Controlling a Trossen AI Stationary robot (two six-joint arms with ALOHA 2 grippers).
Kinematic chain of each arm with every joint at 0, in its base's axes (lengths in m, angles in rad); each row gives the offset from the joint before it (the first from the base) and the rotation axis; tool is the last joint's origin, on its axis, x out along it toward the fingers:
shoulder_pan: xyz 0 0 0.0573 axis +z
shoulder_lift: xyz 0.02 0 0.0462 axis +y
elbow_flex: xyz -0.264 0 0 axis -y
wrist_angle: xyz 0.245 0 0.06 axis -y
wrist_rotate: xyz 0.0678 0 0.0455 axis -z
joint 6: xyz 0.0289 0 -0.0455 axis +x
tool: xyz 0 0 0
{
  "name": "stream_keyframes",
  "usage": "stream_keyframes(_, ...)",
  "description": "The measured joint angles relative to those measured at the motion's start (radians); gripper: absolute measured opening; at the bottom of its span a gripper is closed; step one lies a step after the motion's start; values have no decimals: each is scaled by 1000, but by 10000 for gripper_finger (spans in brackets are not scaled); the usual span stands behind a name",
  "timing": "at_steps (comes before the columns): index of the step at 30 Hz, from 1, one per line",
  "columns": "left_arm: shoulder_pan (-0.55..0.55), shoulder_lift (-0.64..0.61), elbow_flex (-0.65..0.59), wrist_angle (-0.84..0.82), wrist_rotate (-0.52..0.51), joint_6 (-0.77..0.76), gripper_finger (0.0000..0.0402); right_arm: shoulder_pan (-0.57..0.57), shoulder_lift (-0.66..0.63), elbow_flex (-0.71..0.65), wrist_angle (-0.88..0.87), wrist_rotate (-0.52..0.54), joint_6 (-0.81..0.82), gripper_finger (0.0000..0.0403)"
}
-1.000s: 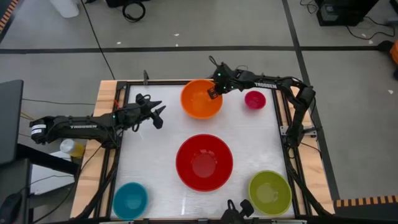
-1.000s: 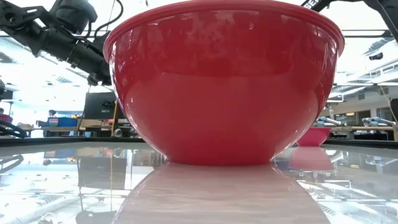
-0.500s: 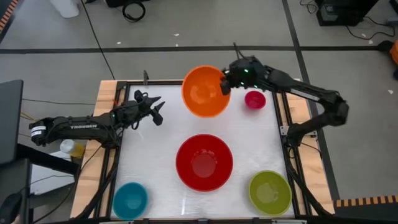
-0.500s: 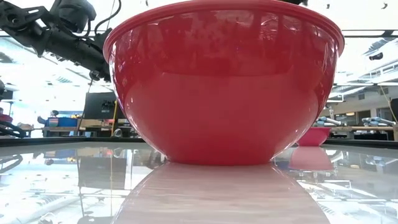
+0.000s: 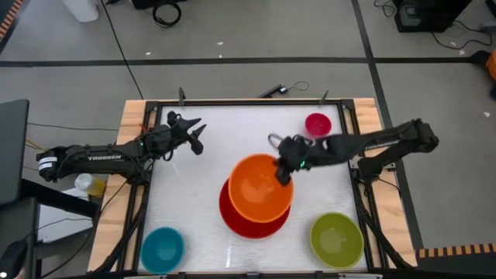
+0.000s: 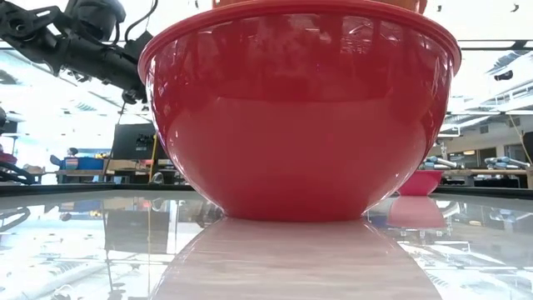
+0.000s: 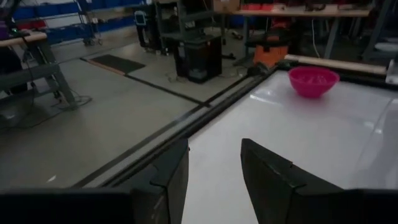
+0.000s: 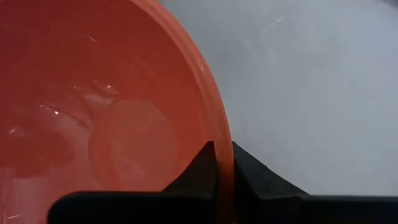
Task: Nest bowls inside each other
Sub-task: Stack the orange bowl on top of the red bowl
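An orange bowl (image 5: 258,188) hangs over the larger red bowl (image 5: 248,223), which stands on its base at the table's middle; in the low view only a sliver of the orange bowl (image 6: 316,3) shows above the red bowl (image 6: 300,117). My right gripper (image 5: 284,174) is shut on the orange bowl's rim. My left gripper (image 5: 194,136) stands open above the far left of the table, holding nothing. A magenta bowl (image 5: 318,124), a yellow-green bowl (image 5: 336,239) and a blue bowl (image 5: 162,248) each stand on the table. My right gripper pinches the orange bowl's rim (image 8: 224,163) on its right side, one finger (image 8: 200,163) inside the bowl and one outside. The fingers come from the table's right, slanting down. The bowl is off the table, over the red bowl; whether it touches the red one I cannot tell.
A dark raised frame (image 5: 232,102) runs round the white tabletop. Open white surface lies along the far edge and at the left, between my left gripper and the blue bowl. The magenta bowl (image 7: 314,81) shows ahead in the left wrist view.
My right gripper has lifted the orange bowl off the table at the far edge and swung it toward the near edge, so it now sits over the red bowl. The gripper stayed shut on the rim throughout.
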Motion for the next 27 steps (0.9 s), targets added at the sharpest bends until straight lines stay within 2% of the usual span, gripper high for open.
stream_keyframes(4, 0, 0, 0, 40, 0, 21, 149, 47, 64, -2, 7, 44, 44, 30)
stream_keyframes(10, 1, 0, 0, 41, 24, 32, 149, 37, 172, -5, 23, -10, 50, 31)
stream_keyframes(15, 0, 0, 0, 26, 24, 39, 149, 26, 222, -5, 22, -15, 37, 47)
stream_keyframes(23, 0, 0, 0, -7, 24, 37, 149, 23, 194, -4, 47, -24, 5, 85)
stream_keyframes(27, 0, 0, 0, -13, 43, 2, 149, 23, 138, -4, 45, 64, 7, 94)
